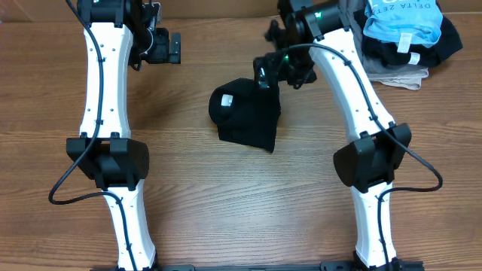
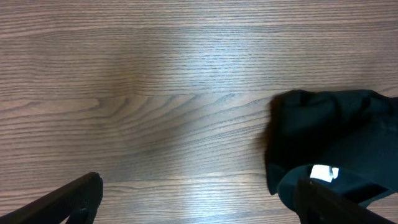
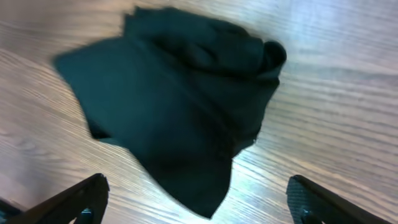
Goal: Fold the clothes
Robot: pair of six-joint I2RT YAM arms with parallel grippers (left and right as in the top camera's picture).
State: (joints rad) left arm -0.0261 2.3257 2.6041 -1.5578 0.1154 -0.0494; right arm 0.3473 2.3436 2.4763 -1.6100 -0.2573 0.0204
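Observation:
The black T-shirt (image 1: 247, 114) lies in a folded, bunched heap at the middle of the wooden table, a small white logo showing near its left edge. It also shows in the left wrist view (image 2: 329, 134) at the right and in the right wrist view (image 3: 180, 99). My left gripper (image 1: 175, 48) is open and empty, to the far left of the shirt; its fingers (image 2: 199, 199) frame bare wood. My right gripper (image 1: 269, 74) is open and empty, just above the shirt's far right corner; its fingers (image 3: 199, 196) straddle the shirt's pointed corner.
A pile of other garments sits at the far right corner: a light-blue one with dark lettering (image 1: 401, 20) on top, with dark and beige pieces (image 1: 399, 75) under it. Both arm bases stand at the table's near edge.

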